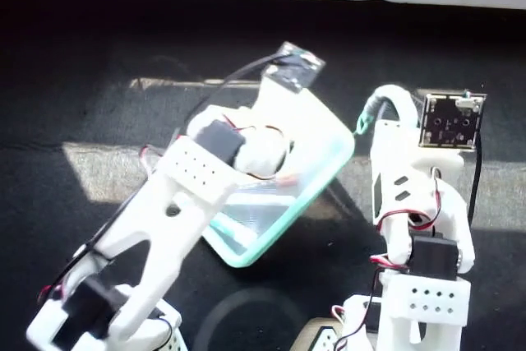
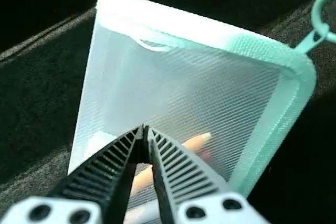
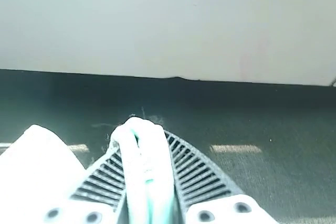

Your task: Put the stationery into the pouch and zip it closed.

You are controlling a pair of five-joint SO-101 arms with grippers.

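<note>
dark desk [image 1: 66, 80] carried the pouch [image 1: 316, 158] near its middle, tilted, long axis running from the near edge toward the far right corner. right gripper [image 3: 140, 137] was clamped on the looped strap at the pouch's corner, probably anchoring it for zipping. left gripper [image 2: 143, 129] hung over the mesh, jaws pressed together, empty. a pencil [image 2: 195, 141] lay inside. the ring pull [image 1: 364, 123] pointed at the right arm.
</note>
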